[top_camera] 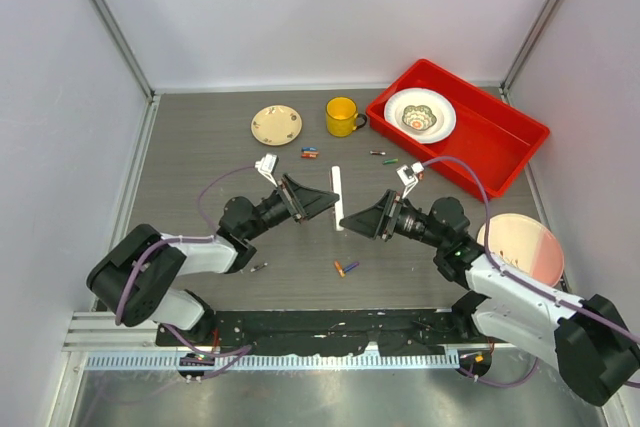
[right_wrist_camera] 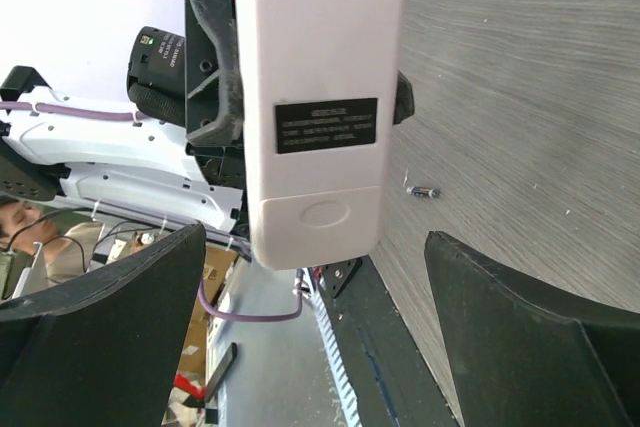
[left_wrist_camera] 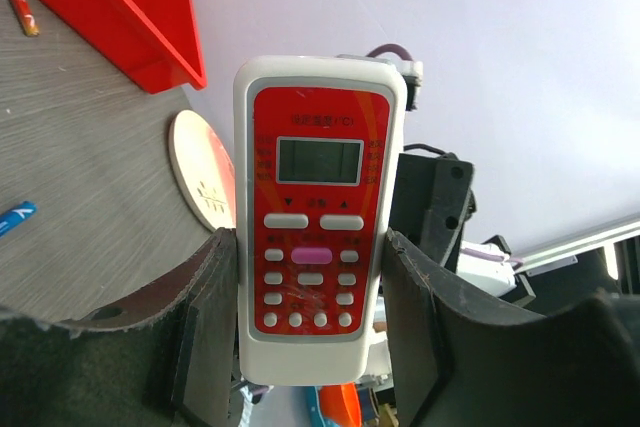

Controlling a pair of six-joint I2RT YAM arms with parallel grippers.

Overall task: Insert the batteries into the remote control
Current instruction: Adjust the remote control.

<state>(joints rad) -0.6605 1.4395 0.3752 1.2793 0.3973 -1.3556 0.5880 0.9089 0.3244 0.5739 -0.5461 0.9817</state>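
Observation:
My left gripper [top_camera: 333,199] is shut on the remote control [top_camera: 338,197], a slim white handset held on edge above the table's middle. The left wrist view shows its red button face [left_wrist_camera: 312,247] clamped between the fingers [left_wrist_camera: 215,292]. In the right wrist view I see its plain white back [right_wrist_camera: 320,97] with the battery cover [right_wrist_camera: 315,222] closed. My right gripper [right_wrist_camera: 315,242] faces that back, open wide, fingers apart from it. Batteries lie loose: a pair near the front [top_camera: 345,268], a cluster below the mug [top_camera: 310,153], two by the tray [top_camera: 385,158].
A yellow mug [top_camera: 342,116] and a small patterned plate [top_camera: 276,124] stand at the back. A red tray [top_camera: 520,137] holding a white bowl [top_camera: 420,114] fills the back right. A pink plate [top_camera: 522,247] lies by the right arm. One battery [top_camera: 258,267] lies by the left arm.

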